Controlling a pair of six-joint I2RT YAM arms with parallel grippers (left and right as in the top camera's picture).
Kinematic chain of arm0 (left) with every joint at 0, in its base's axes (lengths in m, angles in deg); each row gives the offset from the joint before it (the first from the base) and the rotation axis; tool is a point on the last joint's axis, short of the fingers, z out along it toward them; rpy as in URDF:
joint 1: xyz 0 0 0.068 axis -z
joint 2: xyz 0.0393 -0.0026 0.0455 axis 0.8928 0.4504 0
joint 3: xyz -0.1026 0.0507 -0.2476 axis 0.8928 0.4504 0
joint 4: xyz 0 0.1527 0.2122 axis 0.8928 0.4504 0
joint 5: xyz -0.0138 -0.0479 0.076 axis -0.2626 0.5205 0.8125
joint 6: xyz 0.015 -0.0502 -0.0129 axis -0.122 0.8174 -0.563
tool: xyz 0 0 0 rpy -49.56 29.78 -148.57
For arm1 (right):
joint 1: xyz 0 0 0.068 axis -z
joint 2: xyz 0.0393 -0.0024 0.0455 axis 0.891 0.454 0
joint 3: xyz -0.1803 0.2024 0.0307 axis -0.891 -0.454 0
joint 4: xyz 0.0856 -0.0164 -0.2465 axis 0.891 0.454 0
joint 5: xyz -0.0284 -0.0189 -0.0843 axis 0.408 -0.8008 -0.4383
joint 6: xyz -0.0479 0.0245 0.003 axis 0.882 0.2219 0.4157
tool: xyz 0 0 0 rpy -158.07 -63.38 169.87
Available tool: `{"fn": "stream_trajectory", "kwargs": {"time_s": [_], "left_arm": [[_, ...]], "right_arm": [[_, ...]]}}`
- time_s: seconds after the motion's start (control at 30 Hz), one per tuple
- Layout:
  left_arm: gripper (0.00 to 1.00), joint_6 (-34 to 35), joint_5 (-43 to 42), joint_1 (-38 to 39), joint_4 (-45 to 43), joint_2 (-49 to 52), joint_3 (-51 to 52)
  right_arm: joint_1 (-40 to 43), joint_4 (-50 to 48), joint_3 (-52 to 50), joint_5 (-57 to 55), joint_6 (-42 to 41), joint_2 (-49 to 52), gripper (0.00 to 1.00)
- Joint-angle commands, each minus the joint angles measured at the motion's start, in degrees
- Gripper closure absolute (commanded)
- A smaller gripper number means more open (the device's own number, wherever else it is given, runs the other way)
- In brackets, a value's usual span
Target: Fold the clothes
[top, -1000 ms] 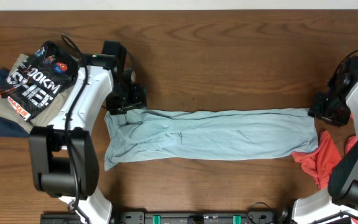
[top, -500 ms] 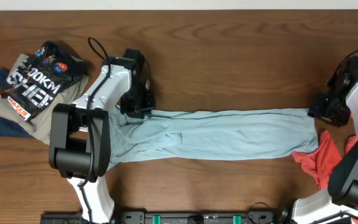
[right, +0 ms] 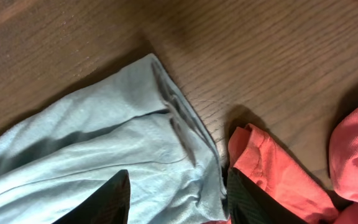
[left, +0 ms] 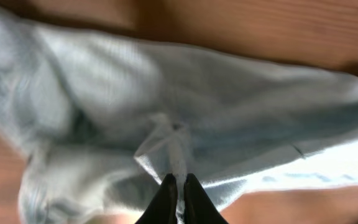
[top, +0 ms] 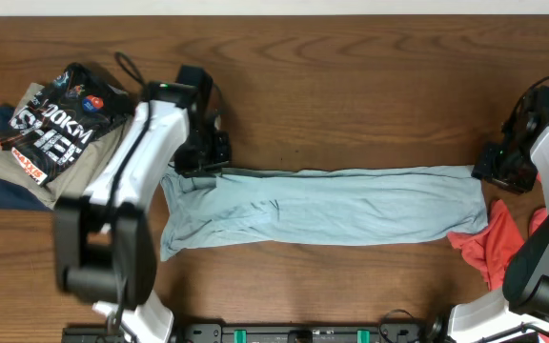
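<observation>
Overhead, long pale blue-grey T-shirt (top: pixel 322 205), soft creased band, wood-grain table (top: pixel 351 86)

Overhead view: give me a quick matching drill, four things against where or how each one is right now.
Things:
1. pale blue T-shirt
2. coral-red garment
3. left gripper
4. right gripper

States:
A. open
B. heaped at the far right
C. pinched shut on cloth
D. stretched long across the middle

Pairs: 1-D, 2-B, 3-C, 4-A.
</observation>
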Motion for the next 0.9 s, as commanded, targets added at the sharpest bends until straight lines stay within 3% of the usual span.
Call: {"fn": "stream_trajectory", "kwargs": {"time_s": [0.0, 0.13, 0.3, 0.4, 0.53, 0.67, 0.73, 0.77, 0.87], "left_arm": [[0.94, 4.2, 1.0, 1.3, 4.0, -3.5, -0.4], [0.94, 4.9, 0.9, 4.2, 9.5, -3.7, 2.5], [0.93, 6.2, 1.1, 8.7, 7.8, -3.7, 9.1], [0.77, 6.2, 5.1, 9.7, 4.8, -3.7, 12.2], [0.73, 7.3, 13.9, 8.3, 4.4, -3.8, 11.8], [0.69, 8.6, 17.3, 4.7, 3.5, -3.8, 9.7], [0.57, 9.3, 17.2, 2.4, 1.9, -3.8, 9.7], [0.46, 10.4, 17.2, 1.2, 1.3, -3.7, 9.7], [0.41, 11.3, 16.4, -0.9, 0.6, -3.7, 9.8]], "right_arm": [[0.2, -0.3, -0.4, 0.0, 0.2, -0.3, 0.51], [0.2, -0.6, -0.4, 0.0, 0.3, -0.3, 0.51], [0.2, -0.6, -0.4, 0.0, 0.3, -0.3, 0.51], [0.2, -0.5, -0.4, 0.0, 0.2, -0.3, 0.50], [0.2, -0.1, -0.4, 0.0, 0.3, -0.3, 0.50], [0.2, 0.4, -0.4, 0.0, 1.7, -0.3, 0.48], [0.2, 0.4, -0.5, 0.0, 1.8, -0.3, 0.47], [0.3, 0.4, -0.5, 0.0, 2.4, -0.3, 0.46], [0.3, 0.3, -0.5, 0.0, 4.2, -0.3, 0.43]]}}
